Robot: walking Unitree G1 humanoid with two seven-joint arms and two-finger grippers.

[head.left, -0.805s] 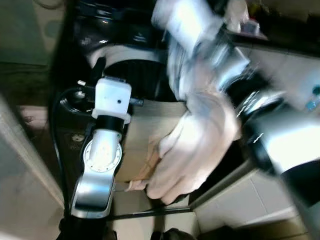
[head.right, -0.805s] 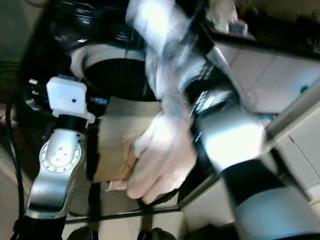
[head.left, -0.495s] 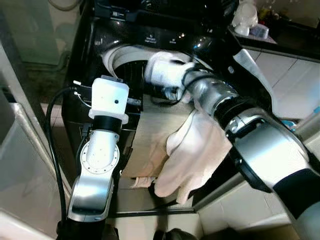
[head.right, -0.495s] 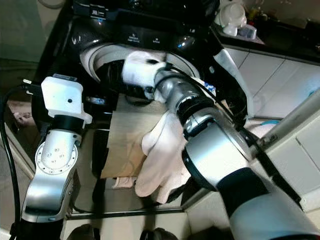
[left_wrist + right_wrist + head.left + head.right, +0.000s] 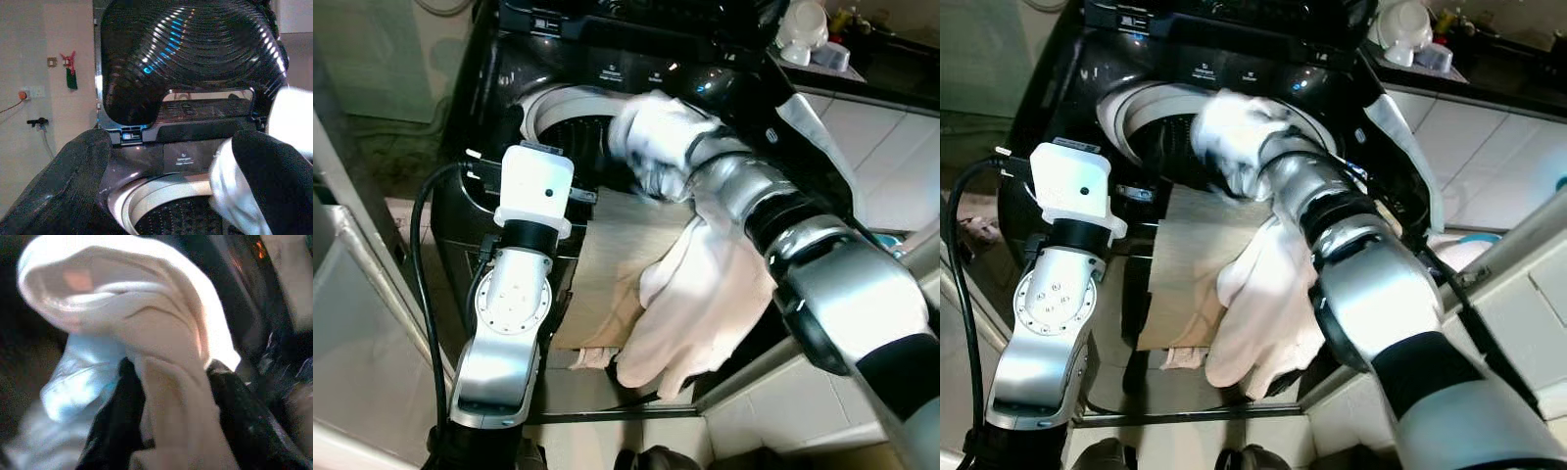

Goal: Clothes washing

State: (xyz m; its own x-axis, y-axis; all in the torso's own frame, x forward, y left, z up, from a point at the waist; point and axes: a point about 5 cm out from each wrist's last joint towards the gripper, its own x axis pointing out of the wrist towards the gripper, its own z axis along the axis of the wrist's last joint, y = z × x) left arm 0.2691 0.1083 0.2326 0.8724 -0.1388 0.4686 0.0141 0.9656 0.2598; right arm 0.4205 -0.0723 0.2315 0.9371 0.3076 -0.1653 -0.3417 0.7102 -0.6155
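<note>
Right hand: black fingers pinched on a white cloth garment, held at the upper centre of the frame over the round drum opening.
White cloth garment: bunched at the hand, the rest hanging down the right arm towards the lower centre.
Left hand: fingers spread apart, holding nothing, pointed at the drum opening.
Black top-loading washing machine: upper centre, glossy lid raised upright.
</note>
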